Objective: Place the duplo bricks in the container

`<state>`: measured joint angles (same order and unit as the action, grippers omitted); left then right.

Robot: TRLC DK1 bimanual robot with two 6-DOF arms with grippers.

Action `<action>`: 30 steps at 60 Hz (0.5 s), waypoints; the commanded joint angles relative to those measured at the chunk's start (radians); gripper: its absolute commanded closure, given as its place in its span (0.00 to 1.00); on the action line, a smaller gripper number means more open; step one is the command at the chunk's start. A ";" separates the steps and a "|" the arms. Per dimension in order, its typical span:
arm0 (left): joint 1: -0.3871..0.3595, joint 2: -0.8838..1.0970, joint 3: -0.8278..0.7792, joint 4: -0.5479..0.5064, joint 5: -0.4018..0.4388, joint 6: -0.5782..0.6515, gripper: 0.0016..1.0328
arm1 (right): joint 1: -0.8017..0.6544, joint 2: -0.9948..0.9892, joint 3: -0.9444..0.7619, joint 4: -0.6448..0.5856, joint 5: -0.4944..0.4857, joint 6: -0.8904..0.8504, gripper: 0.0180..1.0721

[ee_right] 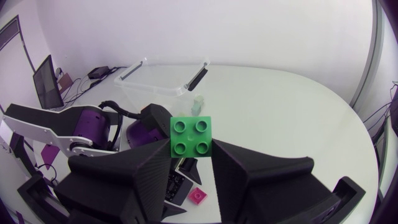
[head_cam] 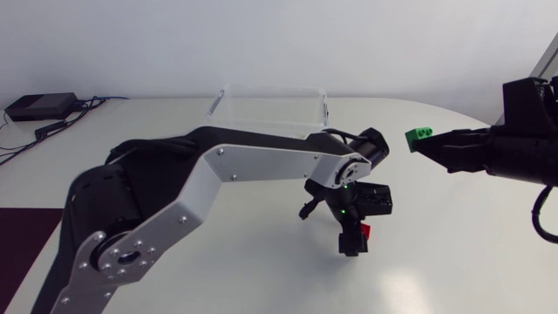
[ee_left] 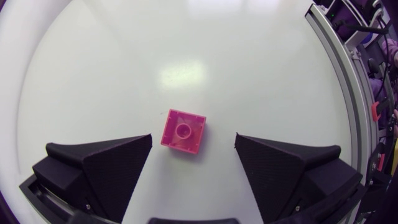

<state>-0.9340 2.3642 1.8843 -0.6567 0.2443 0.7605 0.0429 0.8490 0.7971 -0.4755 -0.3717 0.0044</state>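
Step in hand: pickup and transfer, as I judge it. My right gripper (ee_right: 191, 148) pinches the green brick (ee_right: 191, 134) in the air, apart from the container (head_cam: 270, 112); next, carry over its rim. My left gripper (ee_left: 193, 137), jaws spread, straddles the pink brick (ee_left: 183, 131) from above; next, descend and close.

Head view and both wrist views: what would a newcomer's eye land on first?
First the green brick, pinched in the right gripper above the table, not far from the clear container. Then the pink brick, lying on the table between the open fingers of the left gripper, neither finger touching it.
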 commanded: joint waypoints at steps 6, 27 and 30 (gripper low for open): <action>-0.012 0.044 0.049 -0.018 -0.017 0.020 0.10 | -0.001 -0.008 0.004 -0.014 -0.010 0.025 0.78; -0.012 0.087 0.119 -0.095 -0.017 0.022 0.62 | -0.001 -0.021 0.011 -0.025 -0.016 0.026 0.78; -0.014 0.089 0.119 -0.095 -0.019 0.022 0.71 | -0.003 -0.022 0.013 -0.026 -0.016 0.026 0.78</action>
<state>-0.9394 2.4210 1.9724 -0.7357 0.2272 0.7605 0.0429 0.8375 0.7971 -0.4938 -0.3794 0.0078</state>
